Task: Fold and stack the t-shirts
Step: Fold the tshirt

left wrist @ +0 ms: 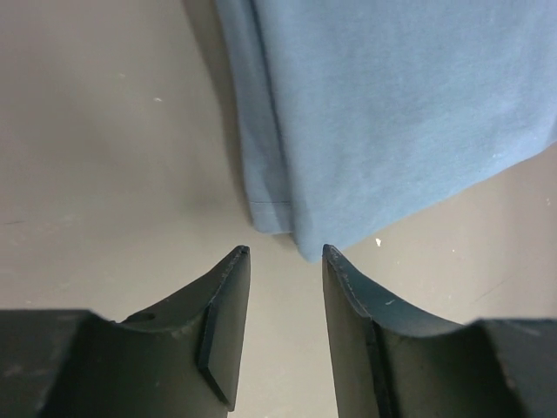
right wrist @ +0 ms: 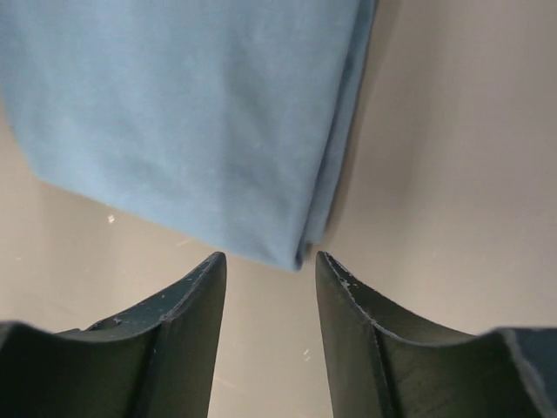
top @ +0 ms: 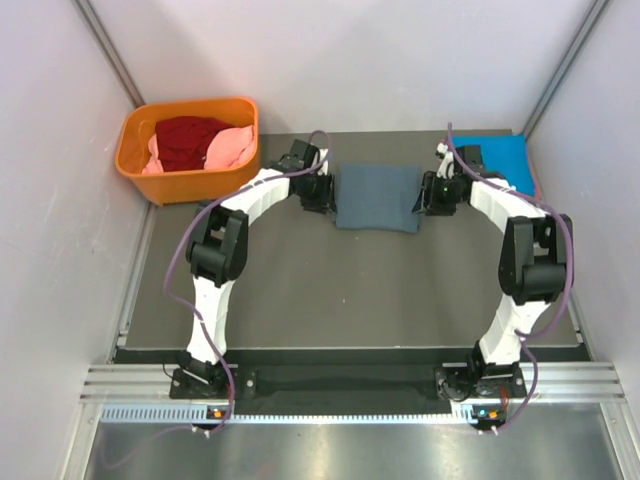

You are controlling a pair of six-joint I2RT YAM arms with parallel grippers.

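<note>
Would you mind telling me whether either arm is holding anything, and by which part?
Nothing is held. The left gripper and right gripper both have open jaws, each with a corner of the grey-blue t-shirt lying just beyond its tips.

- Overhead view: bright, even, diffuse light from above; the pale walls (top: 350,60) look washed but without glare.
- The arms (top: 215,250) cast only faint, soft shadows on the dark worktop (top: 330,290).
- Wrist views: the grey-blue t-shirt (left wrist: 392,113) is sharp in the left, blurred in the right, with a soft shadow beside its folded edge.
- The left gripper (left wrist: 284,249) and right gripper (right wrist: 269,255) read dark, with little detail.
</note>
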